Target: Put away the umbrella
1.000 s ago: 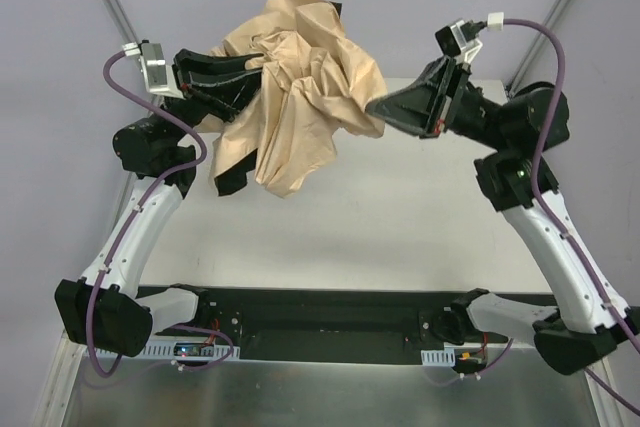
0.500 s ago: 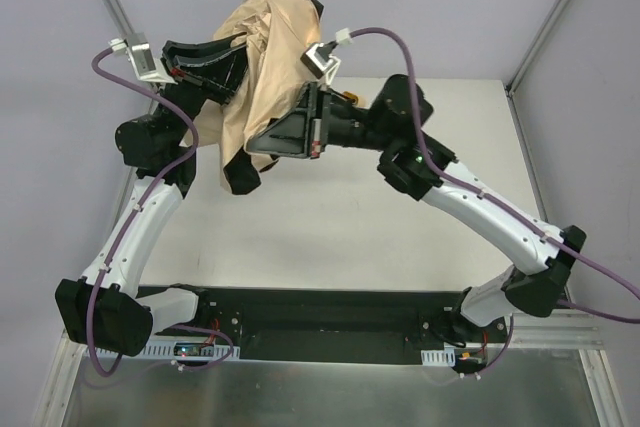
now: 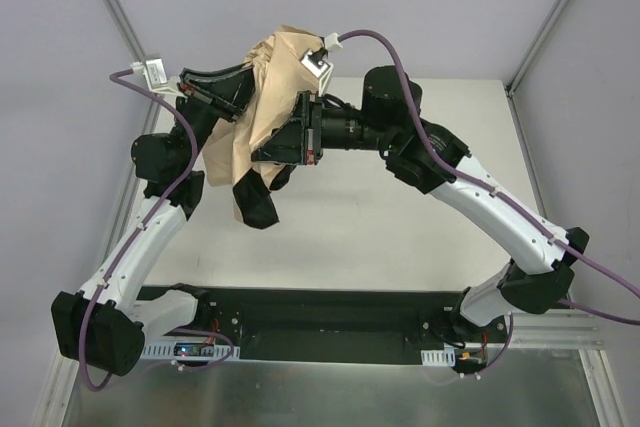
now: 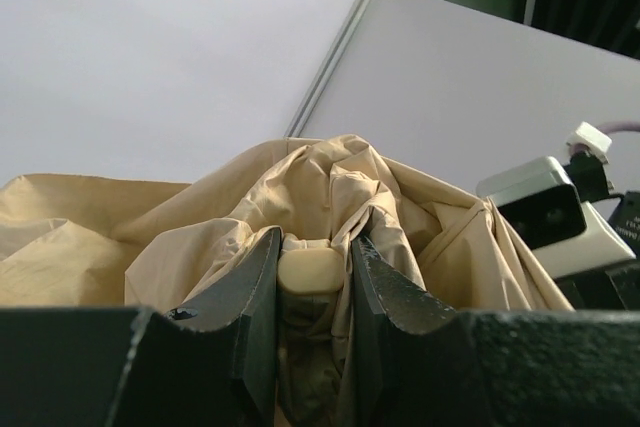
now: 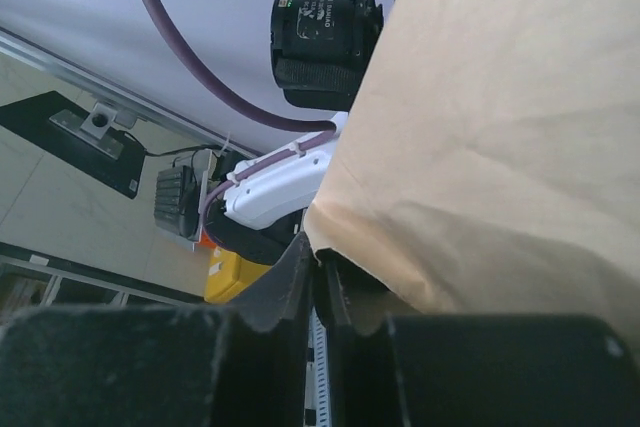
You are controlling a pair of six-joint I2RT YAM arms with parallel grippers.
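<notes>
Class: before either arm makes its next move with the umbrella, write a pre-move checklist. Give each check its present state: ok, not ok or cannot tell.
1. Handle grip: ok; the left end effector has a finger on each side of the umbrella's pale knob.
2. Fabric grip: cannot tell; the right end effector has its jaws nearly together at the canopy edge.
3. Folding: not ok; the canopy is bunched and the black lining dangles.
4. Clearance over the table: ok.
</notes>
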